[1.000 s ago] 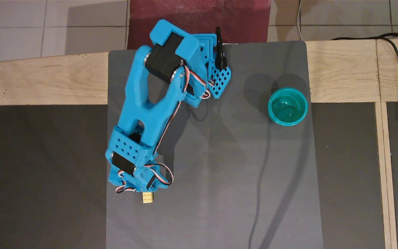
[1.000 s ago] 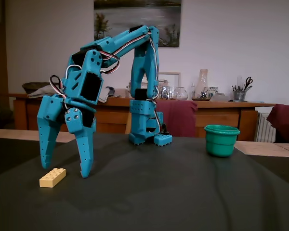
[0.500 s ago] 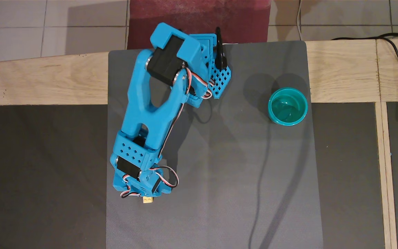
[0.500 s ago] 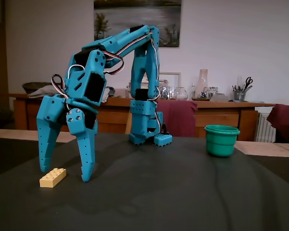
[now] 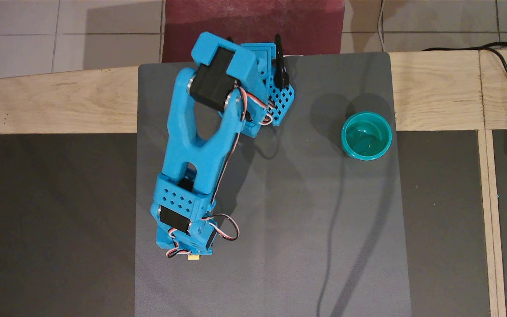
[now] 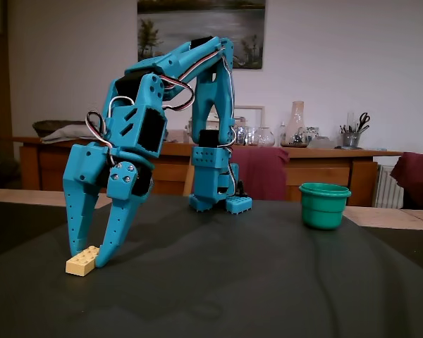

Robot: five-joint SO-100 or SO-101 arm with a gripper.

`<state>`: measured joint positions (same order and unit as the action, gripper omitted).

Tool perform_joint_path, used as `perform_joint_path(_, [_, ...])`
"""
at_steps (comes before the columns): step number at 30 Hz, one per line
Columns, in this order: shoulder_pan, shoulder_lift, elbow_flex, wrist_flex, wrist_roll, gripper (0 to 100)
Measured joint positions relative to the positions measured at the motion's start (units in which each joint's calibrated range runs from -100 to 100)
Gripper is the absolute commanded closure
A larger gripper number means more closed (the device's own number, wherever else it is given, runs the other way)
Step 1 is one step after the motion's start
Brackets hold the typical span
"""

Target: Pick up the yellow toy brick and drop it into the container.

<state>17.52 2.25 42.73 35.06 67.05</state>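
- Two fingers of the blue gripper (image 6: pixel 86 259) point straight down at the desk (image 6: pixel 268 282) in the fixed view, spread a little, with the yellow toy brick (image 6: pixel 82 260) lying between their tips.
- The brick lies flat on the dark mat, studs up; one fingertip stands at its far left end and the other (image 6: pixel 102 259) at its right side. Both tips are touching it.
- Whether the jaws are closed firmly on the brick, I cannot tell; the brick has not been lifted, and a firm hold is not shown.
- In the overhead view the gripper (image 5: pixel 187 255) is almost wholly hidden under the wrist, and only a small yellow end of the brick (image 5: pixel 193 259) shows just below the blue housing.
- The arm (image 5: pixel 200 145) reaches from its base at the top of the grey mat (image 5: pixel 302 229) down towards the lower left part of that mat in the overhead view.
- The container (image 5: pixel 366 135), a teal cup, stands upright near the mat's upper right edge in the overhead view, well apart from the brick; its glossy inside holds nothing that can be seen.
- In the fixed view the container (image 6: pixel 324 205) stands at the right, far from the gripper.
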Motion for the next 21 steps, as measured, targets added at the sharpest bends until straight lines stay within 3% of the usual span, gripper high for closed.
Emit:
perform_joint_path(6, [-0.1, -0.3, 0.0, 0.7, -1.9, 100])
perform_joint_path(9, [-0.9, -1.4, -1.4, 6.2, -4.0, 100])
perform_joint_path(21, [-16.6, -28.8, -10.6, 52.4, -14.3, 100])
